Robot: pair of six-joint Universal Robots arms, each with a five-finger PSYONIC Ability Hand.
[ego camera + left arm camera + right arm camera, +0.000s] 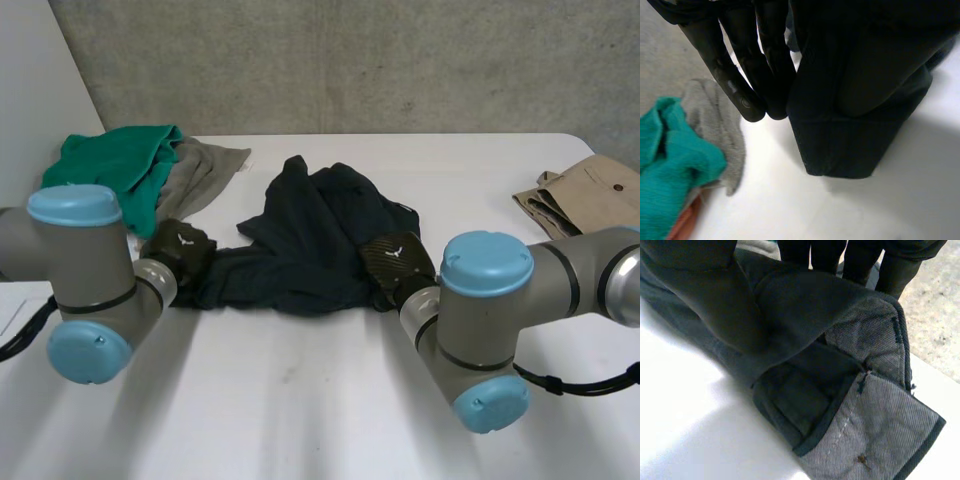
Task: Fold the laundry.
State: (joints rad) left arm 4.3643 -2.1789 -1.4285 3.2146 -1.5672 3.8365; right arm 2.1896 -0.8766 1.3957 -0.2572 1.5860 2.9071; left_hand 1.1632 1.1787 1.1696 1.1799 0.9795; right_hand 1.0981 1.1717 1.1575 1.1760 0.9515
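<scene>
Between the two robot hands, one dark garment (310,230) lies bunched on the white bench (300,400), with each hand on one near end of it.

Left robot hand (180,250): at the garment's left near end. In the left wrist view its fingers (747,75) are straight and pressed together against the side of the cloth. A hemmed fold of the garment (840,145) is bunched on the thumb side, so the cloth is pinched between fingers and thumb.

Right robot hand (398,262): at the garment's right near end. In the right wrist view the thumb (710,300) lies on top of the cloth and the fingers (860,260) are behind it, pinching it. Past the thumb the edge is turned over, showing pale striped lining (875,410).

Other laundry, 3 pieces plus a scrap:
- 1 green cloth (115,165), beyond the left robot hand.
- 1 grey cloth (205,170), touching the green one and lying partly under it, just beyond the left fingertips.
- 1 tan garment (590,195), folded, well apart beyond the right robot hand near the bench edge.
- 1 orange scrap (685,225), peeking from under the green cloth in the left wrist view.

Totals: 2 arms, 2 robot hands, 1 garment held.
</scene>
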